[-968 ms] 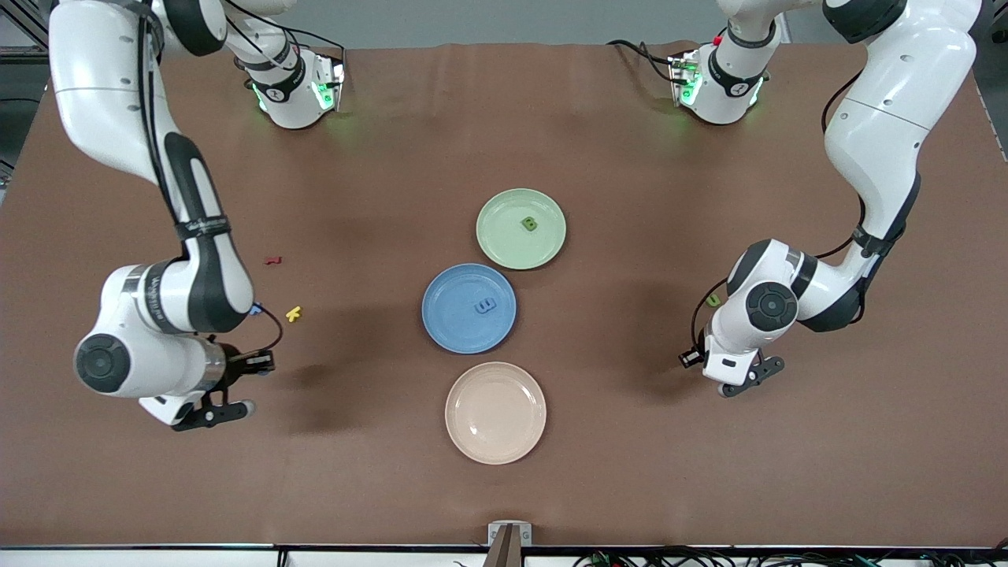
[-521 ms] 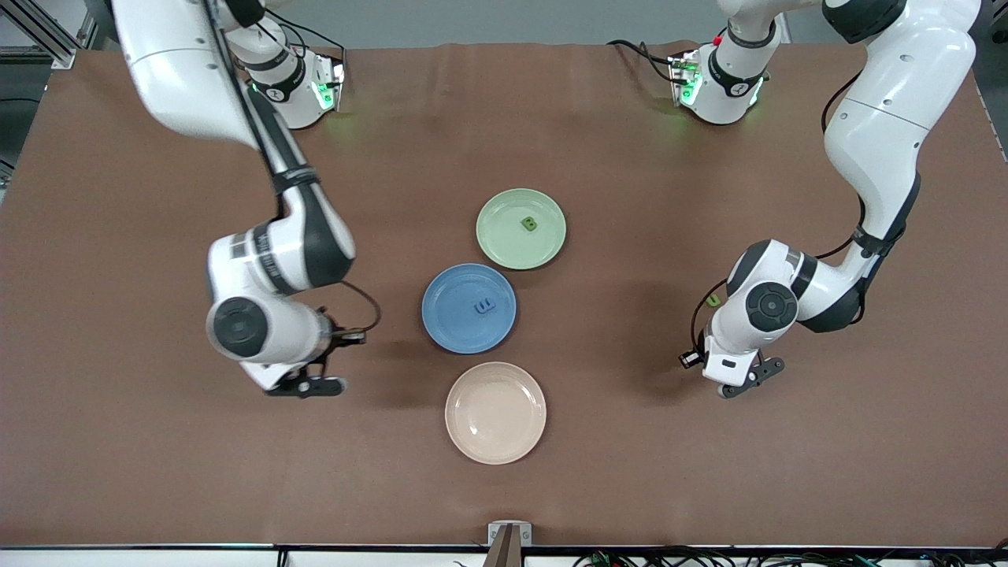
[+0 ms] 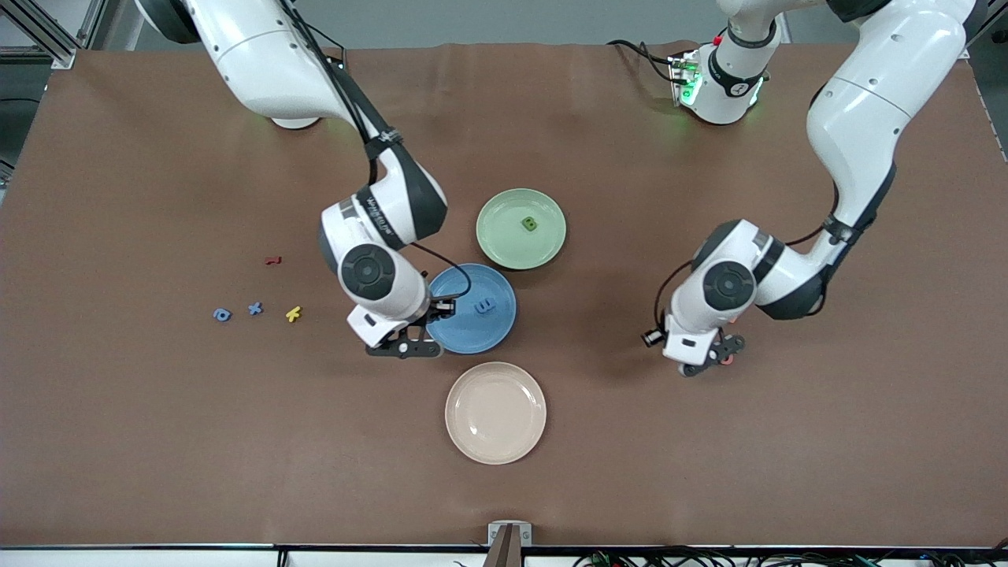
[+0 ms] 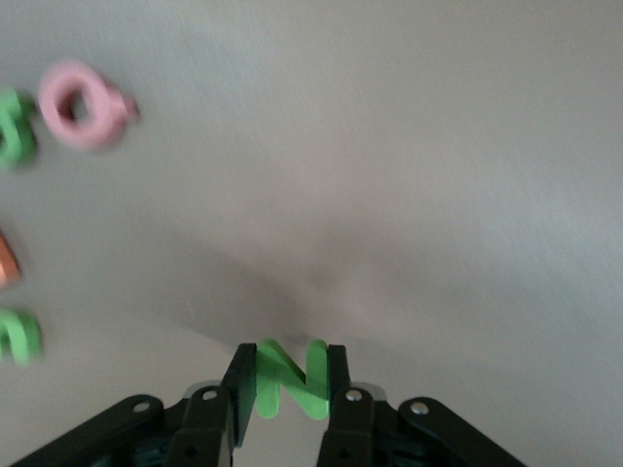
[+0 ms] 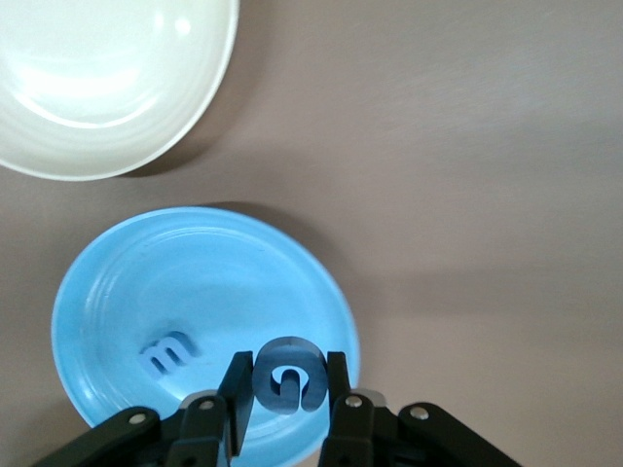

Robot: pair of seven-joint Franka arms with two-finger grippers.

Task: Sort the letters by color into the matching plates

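My right gripper is shut on a blue letter G and hangs over the rim of the blue plate, on the side toward the right arm's end. One blue letter lies in that plate. My left gripper is shut on a green letter N, held just above the bare table. The pale green plate holds a green letter B. In the front view the right gripper and the left gripper flank the plates.
A cream plate sits nearer the front camera than the blue plate. Red, yellow and two blue letters lie toward the right arm's end. A pink Q and other green letters lie by the left gripper.
The right arm swept from its end of the table to the blue plate's rim with the blue G. The left gripper closed on the green N and shifted slightly toward the plates.
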